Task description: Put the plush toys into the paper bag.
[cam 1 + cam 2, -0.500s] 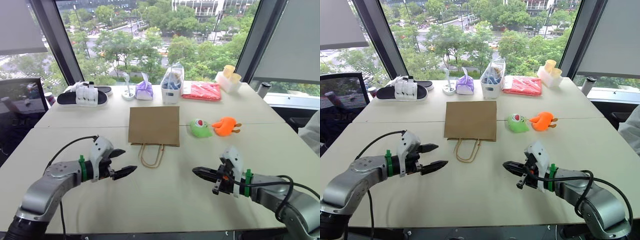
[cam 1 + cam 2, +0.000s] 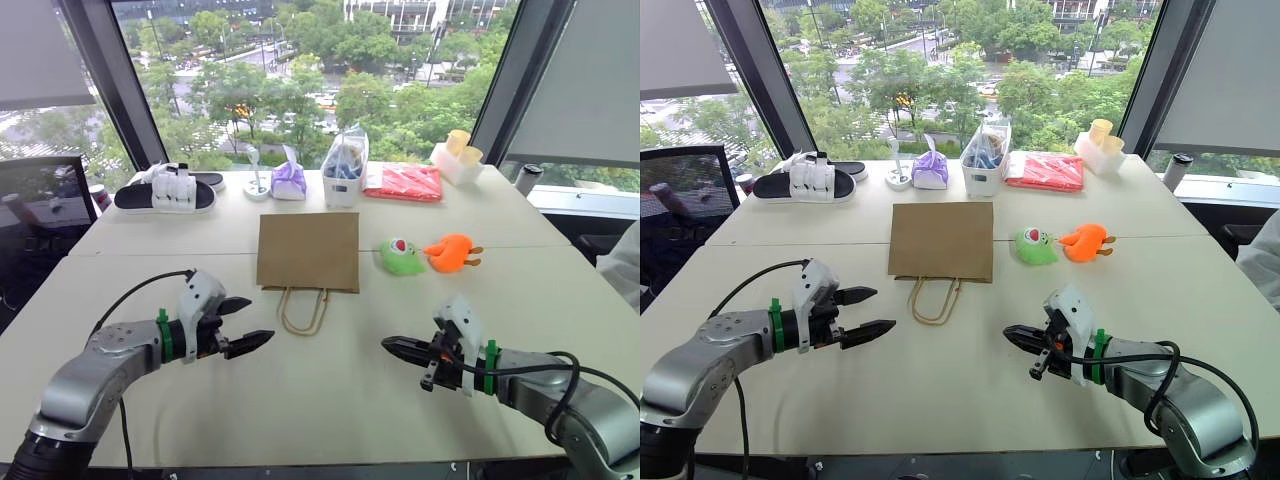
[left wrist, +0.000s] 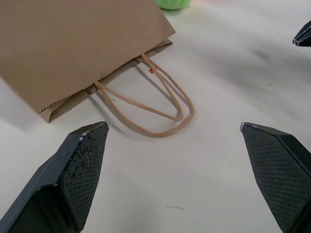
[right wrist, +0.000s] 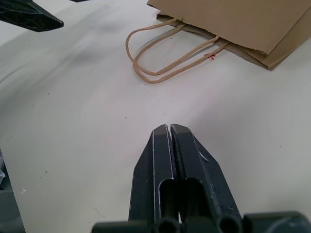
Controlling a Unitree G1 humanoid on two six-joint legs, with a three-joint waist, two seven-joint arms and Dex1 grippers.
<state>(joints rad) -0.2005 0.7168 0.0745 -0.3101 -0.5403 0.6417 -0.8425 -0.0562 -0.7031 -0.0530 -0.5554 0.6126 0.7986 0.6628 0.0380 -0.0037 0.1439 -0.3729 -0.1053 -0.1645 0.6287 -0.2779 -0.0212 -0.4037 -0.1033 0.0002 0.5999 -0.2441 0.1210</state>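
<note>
The brown paper bag [image 2: 308, 250] lies flat in the middle of the table, its two looped handles [image 2: 302, 312] pointing toward me. Just right of it rest the plush toys: a lime green one [image 2: 401, 257] with a white-and-red spot and an orange one [image 2: 450, 251] beside it. My left gripper [image 2: 248, 323] hovers open and empty over the table, left of the handles. My right gripper [image 2: 390, 344] is shut with nothing in it, in front of the toys and right of the handles. In the left wrist view the handles [image 3: 150, 104] lie between the spread fingers [image 3: 82, 160].
Along the far edge by the window sit black-and-white sandals [image 2: 165, 190], a purple tissue-like bundle [image 2: 289, 180], a clear bag with blue contents [image 2: 344, 168], a red packet [image 2: 404, 182] and a white tray with yellow cups [image 2: 457, 158]. A black chair [image 2: 40, 215] stands at the left.
My right gripper has barely moved. The left gripper, bag and toys are unmoved.
</note>
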